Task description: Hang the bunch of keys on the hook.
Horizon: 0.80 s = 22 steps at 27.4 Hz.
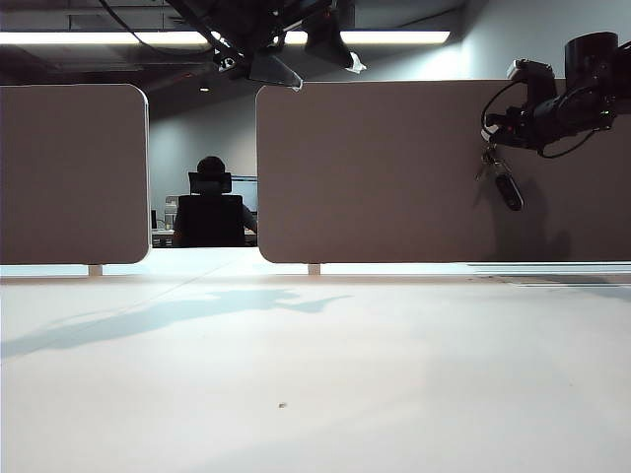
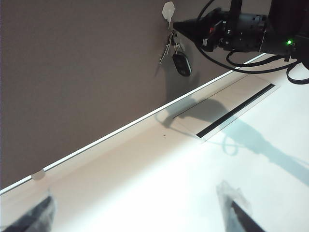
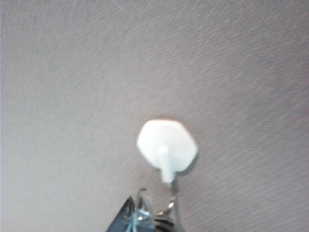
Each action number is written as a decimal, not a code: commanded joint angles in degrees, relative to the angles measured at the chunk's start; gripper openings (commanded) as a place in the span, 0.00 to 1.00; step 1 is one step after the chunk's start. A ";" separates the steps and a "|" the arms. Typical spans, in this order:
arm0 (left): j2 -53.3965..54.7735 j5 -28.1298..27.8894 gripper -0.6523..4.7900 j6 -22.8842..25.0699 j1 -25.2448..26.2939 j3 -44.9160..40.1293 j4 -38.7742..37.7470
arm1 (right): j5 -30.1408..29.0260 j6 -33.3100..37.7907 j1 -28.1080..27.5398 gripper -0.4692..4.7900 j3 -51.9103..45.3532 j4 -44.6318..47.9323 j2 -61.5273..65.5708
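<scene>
Closest to your left wrist camera, the left gripper (image 2: 140, 212) hangs high over the white desk (image 2: 203, 193) with its fingers spread wide and nothing between them. Up against the brown partition panel (image 1: 385, 168), your right gripper (image 2: 181, 26) is pressed together on the ring of the bunch of keys (image 2: 179, 60), just beside the pale hexagonal hook (image 3: 166, 147). The black fob (image 1: 508, 189) dangles below it against the panel; whether the ring sits on the hook cannot be told.
</scene>
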 commanded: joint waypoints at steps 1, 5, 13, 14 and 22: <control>-0.42 0.42 1.00 0.09 -0.11 0.17 0.61 | 1.18 -0.15 0.00 0.07 0.44 2.36 0.44; -0.42 0.39 1.00 0.11 -0.11 0.17 0.63 | 2.16 -0.13 -0.13 0.07 0.44 2.67 1.22; -0.42 0.37 1.00 0.11 -0.11 0.17 1.09 | 3.80 -0.17 -0.72 0.07 0.44 4.22 1.51; -0.42 0.37 1.00 0.11 -0.11 0.17 1.07 | 4.22 -0.15 -1.11 0.07 0.42 4.13 1.51; -0.42 0.37 1.00 0.04 -0.11 0.15 1.01 | 4.26 -0.09 -1.77 0.07 0.42 3.41 1.88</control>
